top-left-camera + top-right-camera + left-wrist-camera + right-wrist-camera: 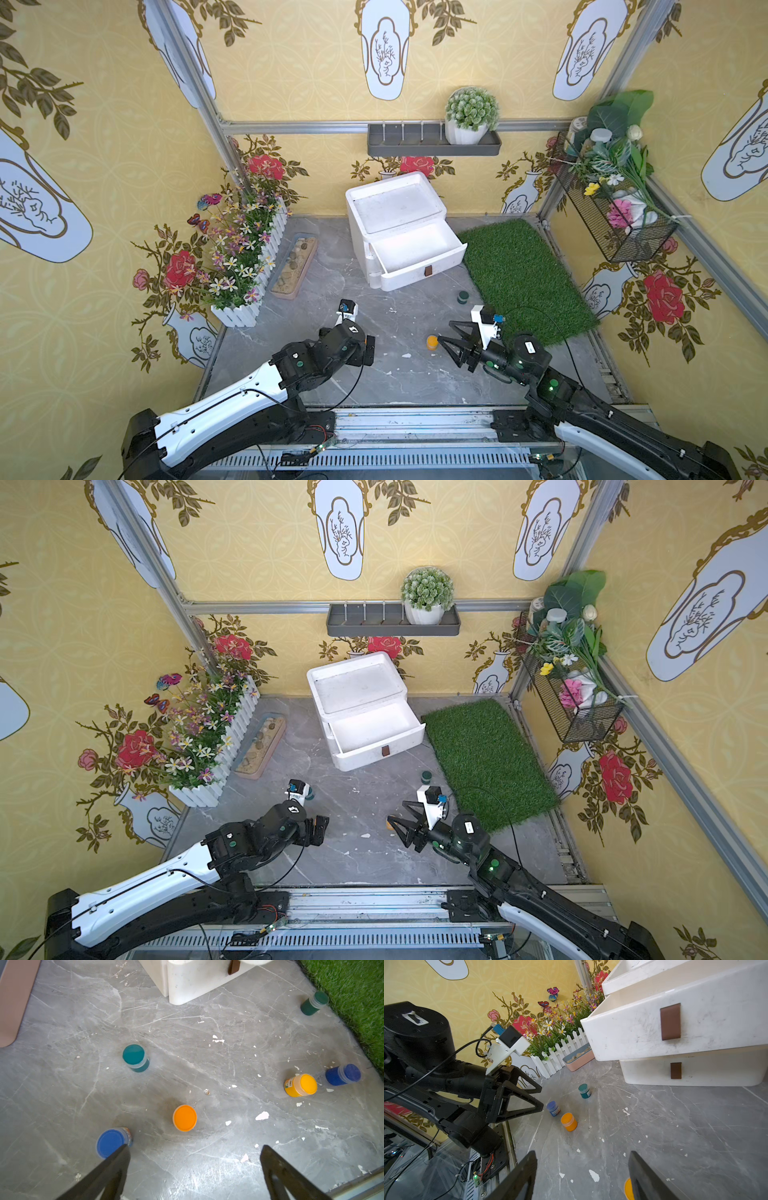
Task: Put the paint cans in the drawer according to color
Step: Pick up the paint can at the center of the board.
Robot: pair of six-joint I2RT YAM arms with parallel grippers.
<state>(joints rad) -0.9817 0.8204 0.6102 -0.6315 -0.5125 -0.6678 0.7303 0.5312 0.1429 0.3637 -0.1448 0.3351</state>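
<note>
In both top views the drawer [415,270] is pulled out and looks bare, so no sorting is done yet. A green can [463,297] stands by the grass mat [523,274]; an orange can [432,342] stands nearer.

The left wrist view shows all six cans [185,1118] on the grey bench [62,1084]. They are squat and flat-lidded, two each of orange, blue and dark green. A blue can [111,1142] sits just beside the left fingers [116,1163], which are spread wide on nothing.

In the right wrist view the right fingers [527,1169] are apart and released, with the orange can at one finger's inner side; contact unclear.
</note>
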